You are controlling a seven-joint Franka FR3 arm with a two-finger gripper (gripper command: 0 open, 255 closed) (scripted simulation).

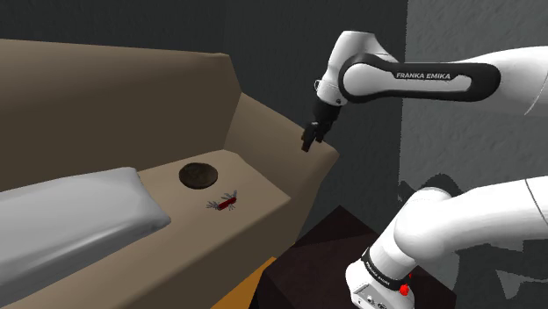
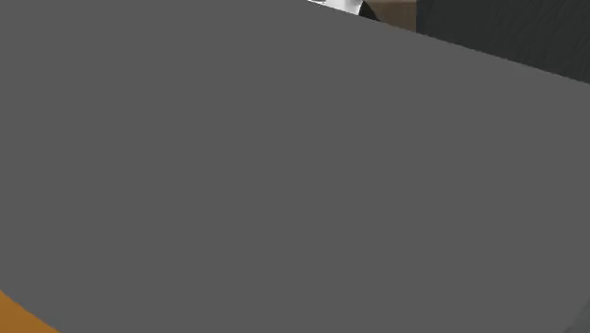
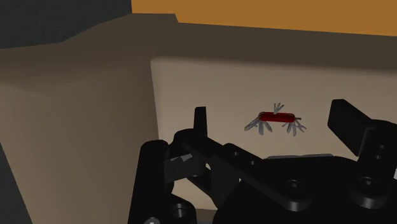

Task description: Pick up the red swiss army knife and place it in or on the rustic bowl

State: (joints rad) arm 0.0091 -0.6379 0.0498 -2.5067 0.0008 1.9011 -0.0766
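Hand [image 1: 308,140] spread, red knife [image 3: 276,118], tools fanned

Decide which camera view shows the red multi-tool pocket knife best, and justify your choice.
The wrist view: the red pocket knife with fanned grey tools appears largest there, each tool distinct. The shoulder view shows it small, lying on the beige sofa seat near the dark round bowl. The second exterior view faces a flat grey surface.

Knife [image 1: 227,203] on sofa seat [image 1: 259,200], just in front of bowl [image 1: 199,175], cushion [image 1: 70,215] at shoulder view's left
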